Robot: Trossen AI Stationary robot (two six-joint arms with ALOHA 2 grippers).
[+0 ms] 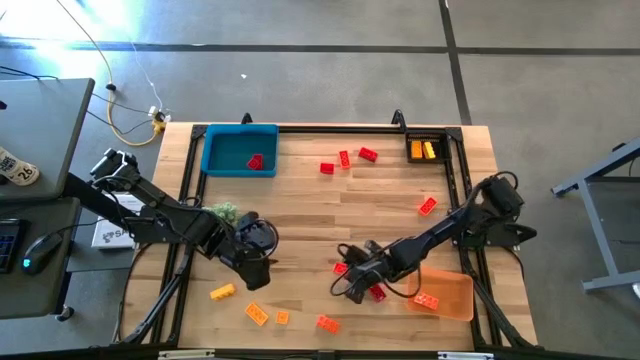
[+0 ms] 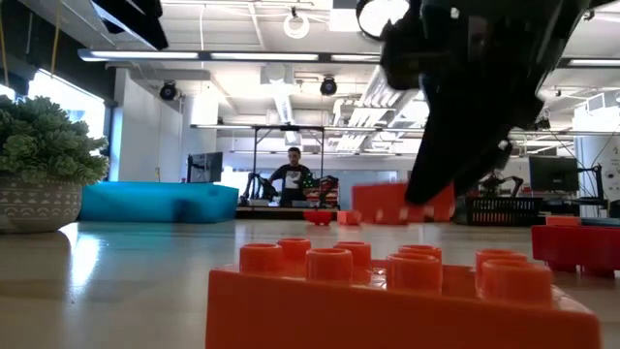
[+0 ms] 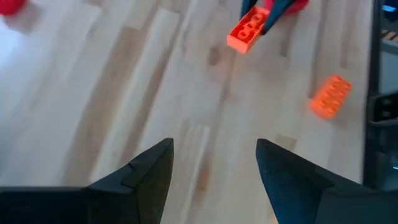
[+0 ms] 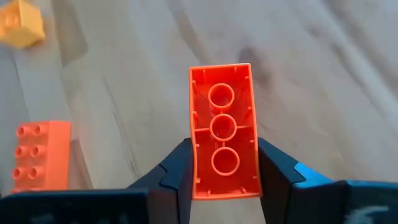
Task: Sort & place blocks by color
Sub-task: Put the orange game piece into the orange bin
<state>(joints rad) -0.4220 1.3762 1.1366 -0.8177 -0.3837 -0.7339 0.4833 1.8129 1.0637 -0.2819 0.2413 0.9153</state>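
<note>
My right gripper (image 4: 224,163) is shut on an orange studded brick (image 4: 222,124) near the table's front middle (image 1: 348,275). The left wrist view shows that same brick (image 3: 247,31) from afar. My left gripper (image 3: 214,168) is open over bare wood, left of the right one (image 1: 258,262). Loose bricks lie flat on the table: red ones (image 1: 344,158) toward the far edge, a yellow one (image 1: 222,291) and orange ones (image 1: 256,313) toward the near edge. A red brick (image 1: 255,161) lies in the blue tray (image 1: 215,150), and an orange brick (image 1: 427,300) lies in the orange tray (image 1: 455,285). My right gripper pinches the orange brick between its two fingers (image 4: 177,171), on the long sides at the end nearest the wrist (image 4: 225,183). The brick runs along the fingers and sticks out past them. Its hollow underside with three tubes faces the wrist camera. It appears lifted clear of the table.
A small black bin (image 1: 425,148) with yellow bricks stands at the far right corner. A green spiky plant ball (image 1: 225,211) sits by my left arm. Red bricks (image 1: 377,292) lie close to my right gripper. An orange brick (image 2: 397,291) fills the low view's foreground; a person (image 2: 291,179) stands far behind.
</note>
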